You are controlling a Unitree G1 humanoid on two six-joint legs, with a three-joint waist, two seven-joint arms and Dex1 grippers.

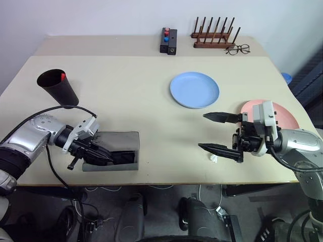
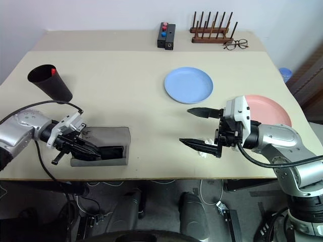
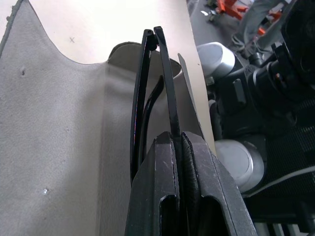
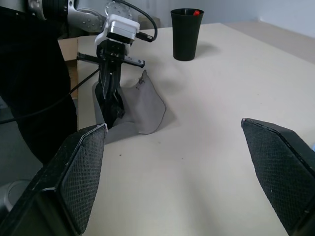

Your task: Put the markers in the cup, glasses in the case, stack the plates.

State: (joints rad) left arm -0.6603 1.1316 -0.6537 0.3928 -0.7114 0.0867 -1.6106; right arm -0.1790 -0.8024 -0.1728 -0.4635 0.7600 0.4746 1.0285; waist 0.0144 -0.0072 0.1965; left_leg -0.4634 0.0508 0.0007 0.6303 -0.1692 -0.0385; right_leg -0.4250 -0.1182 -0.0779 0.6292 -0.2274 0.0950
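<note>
— Well, what is hidden or hard to make out?

— Much of the pink plate (image 1: 287, 117) is covered by the right arm, but its far side is visible near the table (image 1: 126, 85) edge. The glasses (image 3: 152, 98) are largely swallowed by the grey case (image 1: 113, 151); from the head views only dark frame parts can be seen at the case's open mouth. Inside the black cup (image 1: 57, 86) just a red cap (image 1: 62, 75) is visible; a second marker cannot be made out. A small white scrap (image 1: 213, 159) under the right gripper cannot be identified.

— And how are the arms posed?

— The left gripper (image 1: 96, 154) is angled downward and toward the right, its fingers pressed narrowly together on the folded arms of the glasses, as seen in the left wrist view. The right gripper (image 1: 216, 132) is held level above the table, pointing left, with its jaws spread wide and nothing between them.

— Where do the task's things lie relative to the tools?

— The case lies flat near the front edge, directly at the left gripper's tips, with the glasses held in its opening. The cup stands upright behind the left arm. The light blue plate (image 1: 194, 89) sits mid-table, well apart from the pink plate beside the right wrist.
</note>
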